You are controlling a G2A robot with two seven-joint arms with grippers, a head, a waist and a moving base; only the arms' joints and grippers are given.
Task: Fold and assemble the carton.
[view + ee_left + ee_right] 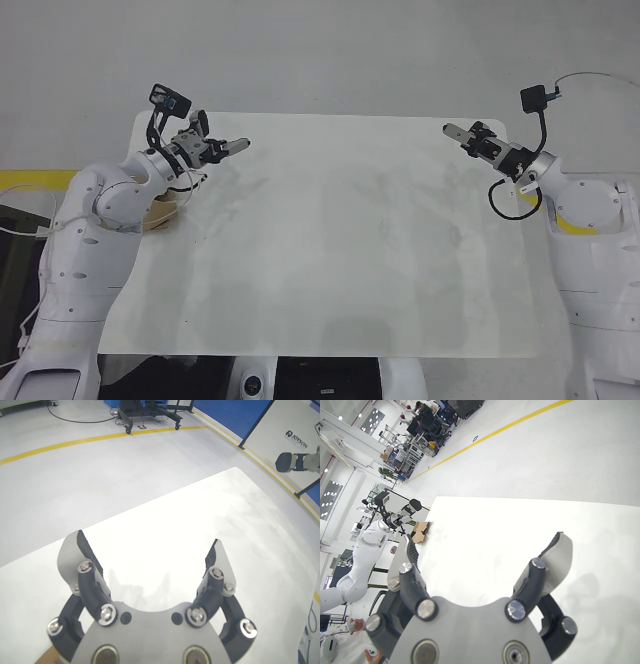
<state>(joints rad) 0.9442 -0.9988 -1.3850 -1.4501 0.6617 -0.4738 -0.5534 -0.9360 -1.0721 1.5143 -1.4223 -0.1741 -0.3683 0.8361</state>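
Left claw (148, 537) and right claw (483, 535) gape empty, carton (163, 212) behind the left one at the table (350, 250) edge.

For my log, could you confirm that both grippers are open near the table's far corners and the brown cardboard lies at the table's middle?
Not quite: the cardboard lies at the left edge of the table, not at its middle, as the top view shows. The left gripper and right gripper are indeed open near the far corners.

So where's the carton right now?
In the top view the carton sits at the table's left edge, partly under the left arm, behind the open left tool.
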